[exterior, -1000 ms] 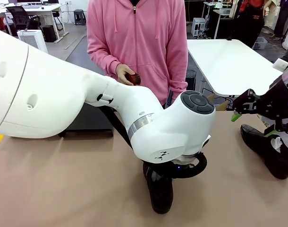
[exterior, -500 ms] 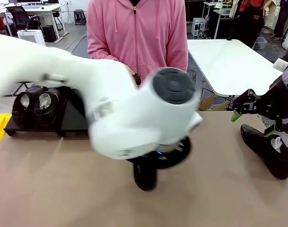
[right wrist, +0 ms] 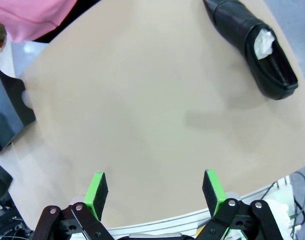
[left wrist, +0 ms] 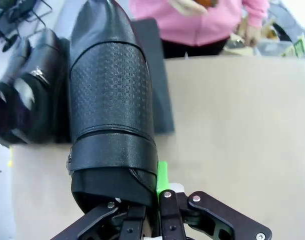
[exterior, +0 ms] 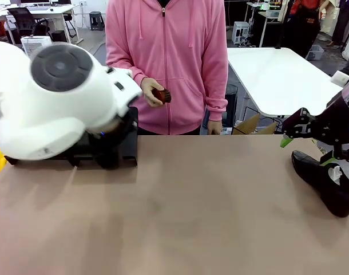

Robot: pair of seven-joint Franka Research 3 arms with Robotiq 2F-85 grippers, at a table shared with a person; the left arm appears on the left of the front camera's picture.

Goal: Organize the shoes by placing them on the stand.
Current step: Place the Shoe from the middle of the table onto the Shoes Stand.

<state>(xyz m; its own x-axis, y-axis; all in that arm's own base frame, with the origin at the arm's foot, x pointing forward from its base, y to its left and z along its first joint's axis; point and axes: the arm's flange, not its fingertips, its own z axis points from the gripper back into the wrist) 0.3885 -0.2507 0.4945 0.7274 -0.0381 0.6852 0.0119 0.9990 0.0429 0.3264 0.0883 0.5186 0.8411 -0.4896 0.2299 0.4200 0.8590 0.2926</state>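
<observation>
held shoe point(left wrist: 112, 115) – toe over the stand point(left wrist: 160, 100), beside the pair point(left wrist: 27, 95) on it | left tool point(left wrist: 152, 192) clamped on its heel | step: placing – next, lower and release | right tool point(right wrist: 155, 187) apart, loose shoe point(right wrist: 255, 47) well away from the stand

Person in a pink hoodie point(exterior: 166, 63) stands at the far side of the tan table point(exterior: 209, 200), a small reddish-brown brush point(exterior: 161, 95) at waist height. Behind, off right, a white table point(exterior: 277, 74); far back left, a dark stool point(exterior: 96, 20).
</observation>
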